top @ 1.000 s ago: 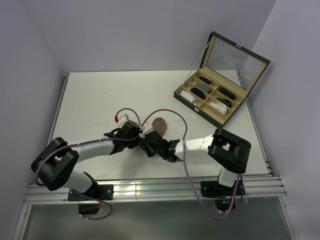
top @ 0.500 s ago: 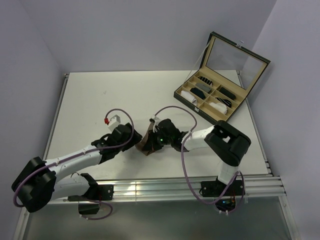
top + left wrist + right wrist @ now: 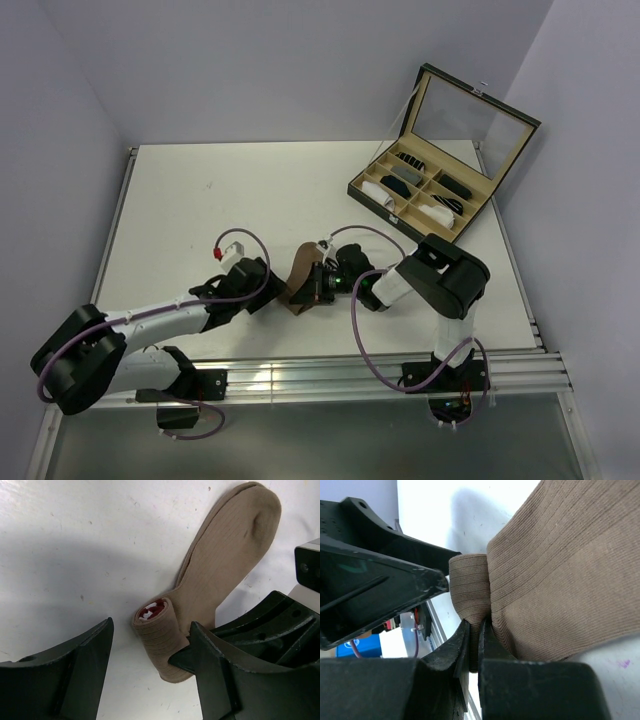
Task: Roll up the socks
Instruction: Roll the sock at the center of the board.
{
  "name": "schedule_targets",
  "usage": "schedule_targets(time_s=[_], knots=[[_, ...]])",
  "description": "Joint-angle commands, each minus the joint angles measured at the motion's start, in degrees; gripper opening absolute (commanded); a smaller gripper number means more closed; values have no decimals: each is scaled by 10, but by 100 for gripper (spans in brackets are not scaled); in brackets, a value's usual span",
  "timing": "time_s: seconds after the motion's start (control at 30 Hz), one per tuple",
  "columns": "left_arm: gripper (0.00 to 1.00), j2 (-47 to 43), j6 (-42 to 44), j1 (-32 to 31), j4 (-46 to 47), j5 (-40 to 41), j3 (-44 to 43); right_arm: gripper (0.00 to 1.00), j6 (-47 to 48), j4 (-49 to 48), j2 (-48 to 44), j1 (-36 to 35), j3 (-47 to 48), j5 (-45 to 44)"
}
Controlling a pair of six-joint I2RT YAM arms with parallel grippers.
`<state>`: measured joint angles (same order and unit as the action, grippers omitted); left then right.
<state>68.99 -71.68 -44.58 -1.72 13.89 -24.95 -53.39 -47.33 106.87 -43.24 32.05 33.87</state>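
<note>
The brown sock (image 3: pixel 225 570) lay on the white table (image 3: pixel 200 200) with its cuff end rolled up. The right gripper (image 3: pixel 474 631) pinched that roll (image 3: pixel 159 642) tight. The left gripper (image 3: pixel 150 627) gaped wide, one finger on each side of it.

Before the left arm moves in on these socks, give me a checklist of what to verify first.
1. Right tool shut on the rolled end of the tan sock: ok.
2. Left tool open, jaws on either side of the roll: ok.
3. Rolling finished: not ok; most of the tan sock lies flat on the table.
4. White sock tucked inside the roll: cannot tell; only a red and white patch shows at its core.
5. Roll wound tight: cannot tell.
</note>
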Motion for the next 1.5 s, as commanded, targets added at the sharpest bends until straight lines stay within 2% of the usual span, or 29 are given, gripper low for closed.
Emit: schedule_targets(time_s=[0.0,0.23,0.43,0.53,0.57,0.63,0.67,0.77,0.93,1.1,1.3,1.47], knots=[[67,12,-21,-4,37,-10,4,0,-18,-22,5,3,-12,1],[63,40,-33,-8,55,-11,4,0,-48,-56,20,9,-26,-3],[52,69,-36,-10,63,-14,4,0,-66,-70,30,17,-38,-5],[41,83,-37,-14,66,-15,3,0,-66,-68,32,19,-38,-4],[33,87,-37,-16,65,-14,3,0,-66,-67,32,19,-37,-4],[24,91,-35,-17,59,-11,-2,0,-55,-57,25,19,-33,-4],[15,91,-33,-17,56,-10,-4,2,-48,-50,19,19,-31,-5],[0,90,-22,-17,34,1,-16,11,-5,0,-17,18,-23,-13],[0,95,14,-17,-7,12,-47,31,91,117,-91,5,-3,-53],[0,109,48,-17,-36,18,-76,44,212,253,-185,-43,27,-191],[0,113,62,-17,-36,9,-86,47,310,307,-233,-122,46,-359],[0,121,67,-17,-35,-4,-92,49,366,307,-228,-194,57,-445]])
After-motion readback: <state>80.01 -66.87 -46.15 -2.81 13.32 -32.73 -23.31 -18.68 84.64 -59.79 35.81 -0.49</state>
